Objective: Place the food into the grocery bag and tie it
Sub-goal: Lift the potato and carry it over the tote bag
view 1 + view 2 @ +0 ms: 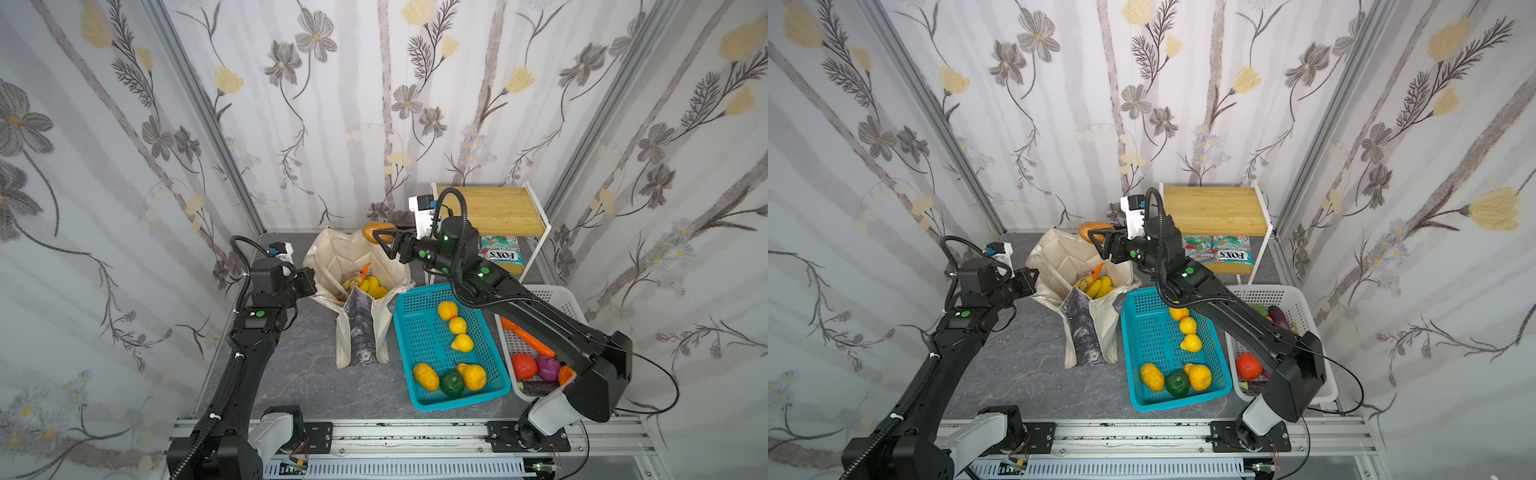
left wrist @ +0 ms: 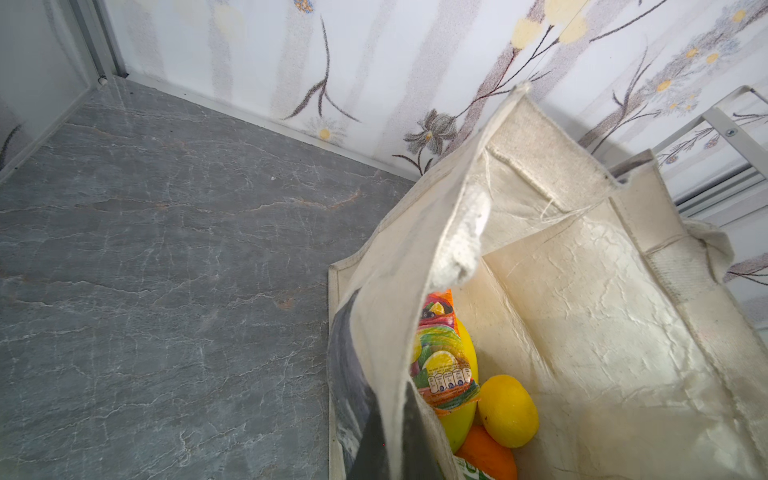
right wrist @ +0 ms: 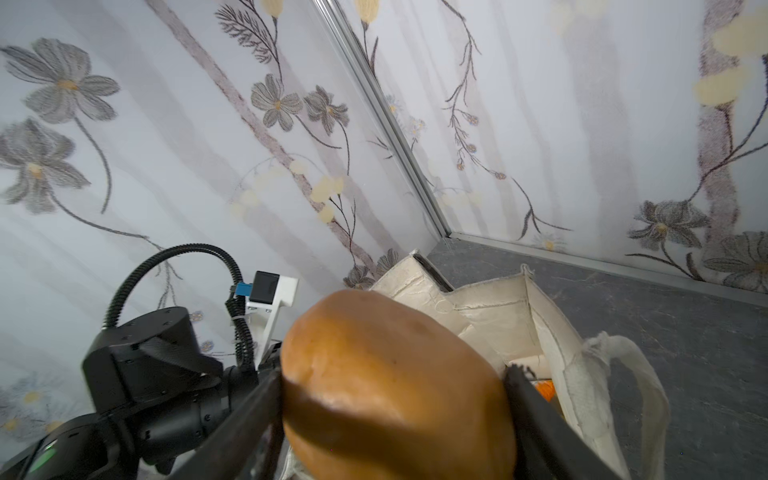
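The cream grocery bag (image 1: 357,253) (image 1: 1059,257) stands open at the middle back of the table. My left gripper (image 1: 311,284) (image 1: 1034,279) (image 2: 397,453) is shut on its left rim and holds it open. Inside lie a banana bunch (image 1: 371,286), an orange-and-green snack packet (image 2: 442,357), a small yellow fruit (image 2: 508,409) and an orange (image 2: 486,453). My right gripper (image 1: 384,241) (image 1: 1098,239) (image 3: 392,374) is shut on a brown bread roll (image 1: 376,230) (image 3: 386,374). It holds the roll in the air over the bag's far rim.
A teal mesh basket (image 1: 419,332) with several yellow fruits and a green one sits right of the bag. A white mesh basket (image 1: 557,297) of vegetables lies partly under the right arm. A wooden shelf rack (image 1: 490,208) with candy packets (image 1: 498,253) stands at the back right.
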`<state>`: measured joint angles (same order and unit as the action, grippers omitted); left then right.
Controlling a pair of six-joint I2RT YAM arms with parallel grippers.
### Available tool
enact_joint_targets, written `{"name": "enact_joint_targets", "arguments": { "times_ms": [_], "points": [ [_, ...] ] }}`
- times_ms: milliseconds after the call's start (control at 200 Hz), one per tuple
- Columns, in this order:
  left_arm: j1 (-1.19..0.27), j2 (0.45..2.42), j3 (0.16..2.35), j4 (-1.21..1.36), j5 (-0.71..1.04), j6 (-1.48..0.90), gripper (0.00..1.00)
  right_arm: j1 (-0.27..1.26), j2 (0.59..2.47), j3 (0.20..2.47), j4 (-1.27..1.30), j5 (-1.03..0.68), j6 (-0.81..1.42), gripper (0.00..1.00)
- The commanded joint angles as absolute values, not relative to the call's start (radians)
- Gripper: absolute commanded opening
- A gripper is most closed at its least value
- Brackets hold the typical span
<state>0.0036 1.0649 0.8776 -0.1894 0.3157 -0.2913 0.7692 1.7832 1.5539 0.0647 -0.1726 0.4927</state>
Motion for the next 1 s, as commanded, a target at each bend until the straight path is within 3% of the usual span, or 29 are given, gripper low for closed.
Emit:
{"name": "enact_joint_targets", "arguments": {
  "times_ms": [0, 380, 769, 994],
  "points": [
    [0.005, 1.065, 0.871, -0.161, 0.329, -0.297, 0.0, 0.796, 1.876, 1.648, -0.01, -0.139, 0.432, 0.69],
    [0.004, 1.083, 0.87, -0.153, 0.339, -0.302, 0.0, 0.911, 2.17, 1.916, -0.315, 0.134, 0.267, 0.71],
    [0.005, 1.089, 0.868, -0.15, 0.34, -0.302, 0.0, 0.911, 2.354, 2.007, -0.433, 0.181, 0.261, 0.74],
    [0.005, 1.091, 0.867, -0.15, 0.34, -0.304, 0.0, 0.911, 2.371, 2.013, -0.449, 0.183, 0.273, 0.79]
  ]
}}
